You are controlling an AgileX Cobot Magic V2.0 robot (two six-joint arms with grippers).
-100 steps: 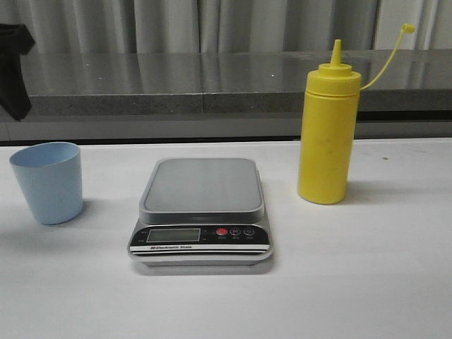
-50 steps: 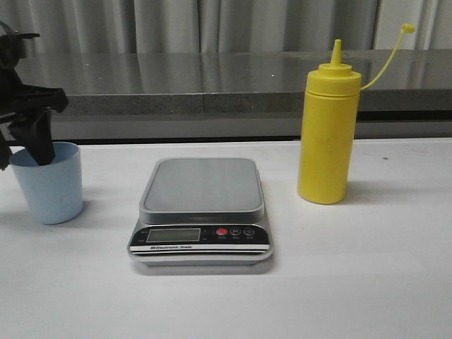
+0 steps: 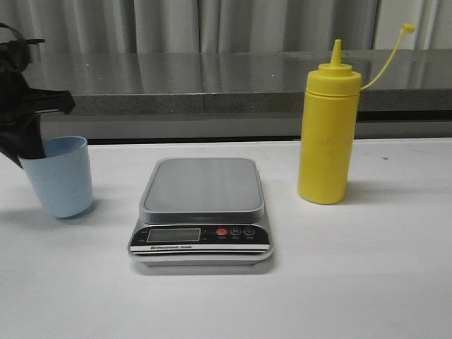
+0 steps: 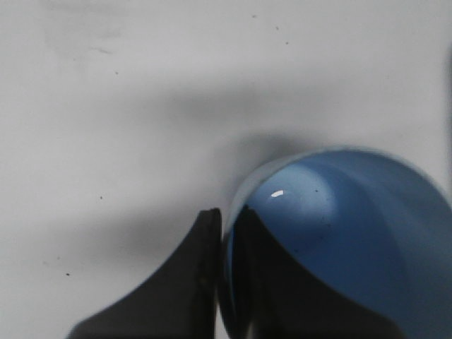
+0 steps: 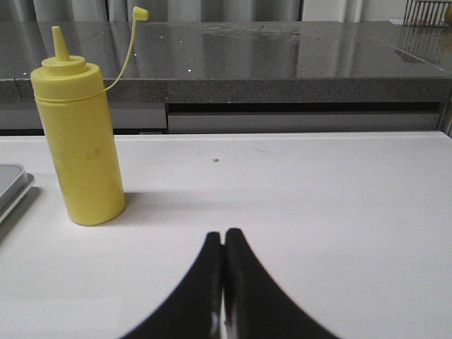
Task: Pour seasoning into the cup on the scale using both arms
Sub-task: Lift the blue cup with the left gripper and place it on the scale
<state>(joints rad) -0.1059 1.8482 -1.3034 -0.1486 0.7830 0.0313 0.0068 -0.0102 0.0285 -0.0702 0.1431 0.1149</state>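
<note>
The pale blue cup is at the far left, left of the scale, and leans slightly. My left gripper is shut on the cup's left rim. In the left wrist view, one finger is outside the cup and the other is inside, with the gripper pinching the wall. The yellow seasoning bottle stands upright right of the scale, its cap strap hanging free. My right gripper is shut and empty, well above the table, right of the bottle.
A grey stone counter runs along the back behind the white table. The scale's platform bears nothing, and its corner shows in the right wrist view. The right arm is outside the front view.
My left gripper came in from the left and closed on the cup's rim. The cup has shifted right towards the scale and tilted slightly. Bottle and scale have not moved.
</note>
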